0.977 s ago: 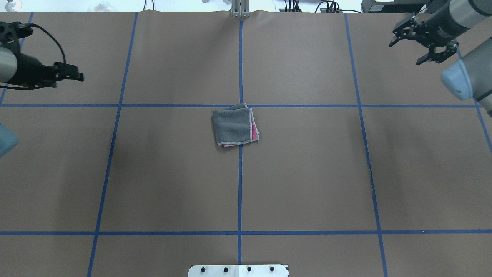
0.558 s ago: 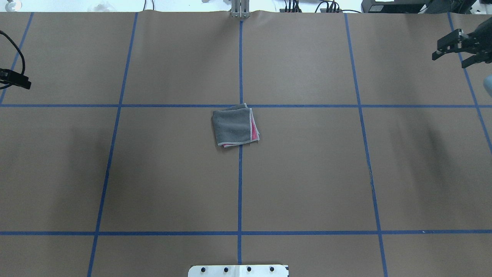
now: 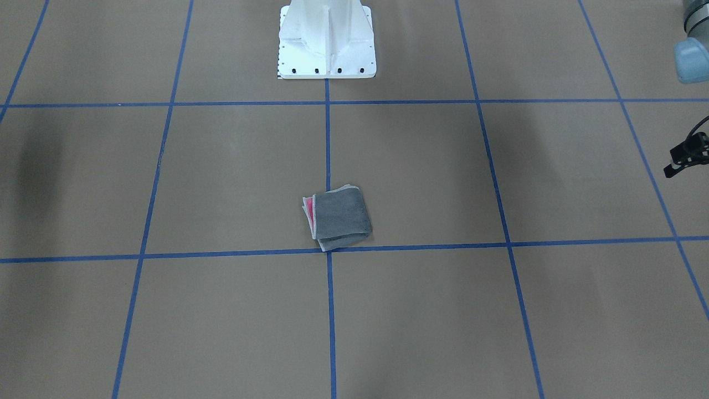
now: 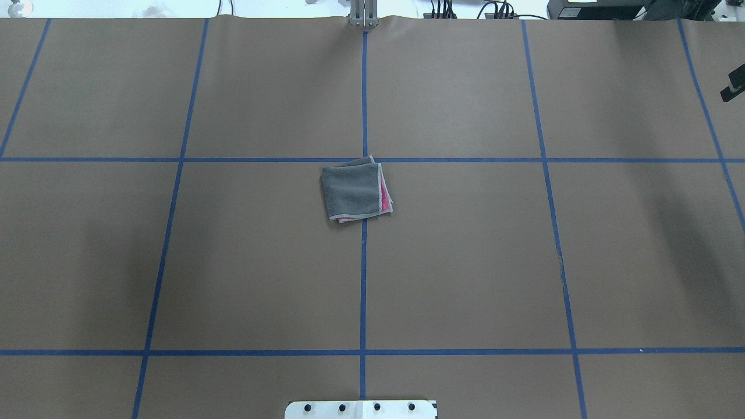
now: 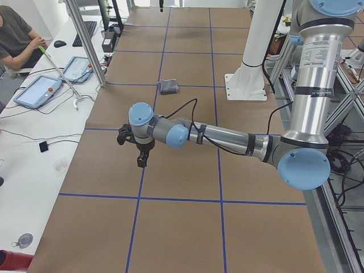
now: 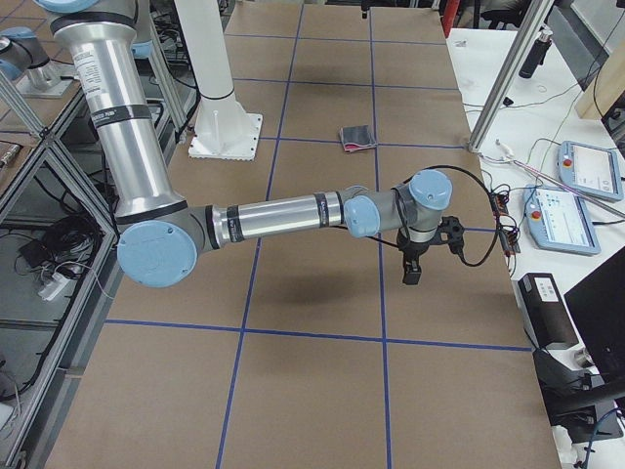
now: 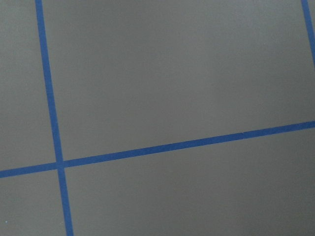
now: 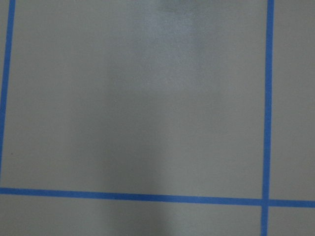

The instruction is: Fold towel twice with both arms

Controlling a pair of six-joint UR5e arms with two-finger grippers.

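The towel (image 4: 356,191) lies folded into a small square at the table's centre, dark grey face up, with a pink strip and pale edging showing along one side (image 3: 338,219). Neither gripper touches it. My left gripper (image 5: 141,160) hangs far out over the table's left end; only a black part of it (image 3: 686,158) shows at the front-facing view's right edge. My right gripper (image 6: 411,272) hangs over the right end, with a black sliver (image 4: 733,88) at the overhead view's right edge. I cannot tell whether either is open or shut. Both wrist views show only brown table and blue tape.
The white pedestal (image 3: 327,41) stands bolted behind the towel. Blue tape lines grid the brown table cover (image 4: 465,262). A person (image 5: 17,34) sits at a side desk with tablets (image 5: 37,91). Metal posts (image 6: 503,88) stand at the far edge.
Both arms have swung outward. The left gripper has left the overhead view past its left edge; the right one has nearly left past the right edge. The towel has not moved.
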